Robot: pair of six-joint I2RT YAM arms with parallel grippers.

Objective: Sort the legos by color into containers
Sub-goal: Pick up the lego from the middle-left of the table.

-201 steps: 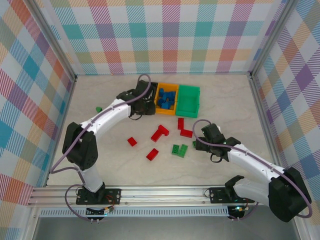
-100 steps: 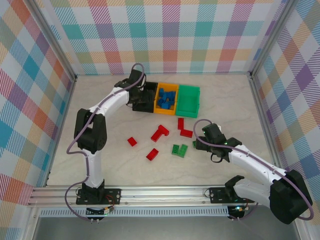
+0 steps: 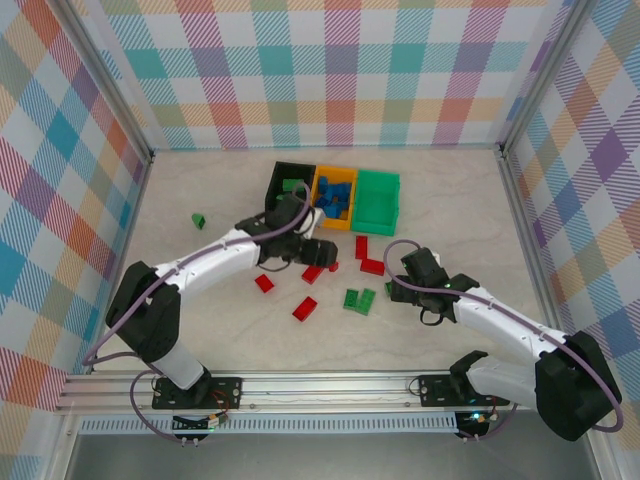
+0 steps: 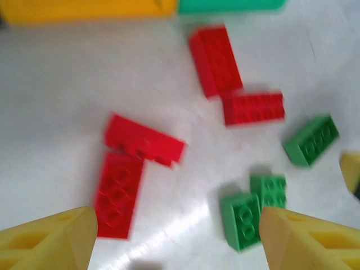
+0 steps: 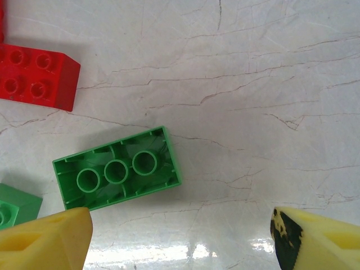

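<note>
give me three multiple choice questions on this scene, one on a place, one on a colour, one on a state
1. Where are the blue legos?
A. in the orange bin
B. in the green bin
C. loose on the table

2. What colour is the lone brick near the left wall?
A. red
B. blue
C. green

3. How does the brick under the right gripper lie, seen from the right gripper?
A. studs up
B. underside up
C. on end

Answers:
1 A, they are piled in the middle, orange bin.
2 C, it is plainly green.
3 B, its hollow tubes face the wrist camera.
</note>
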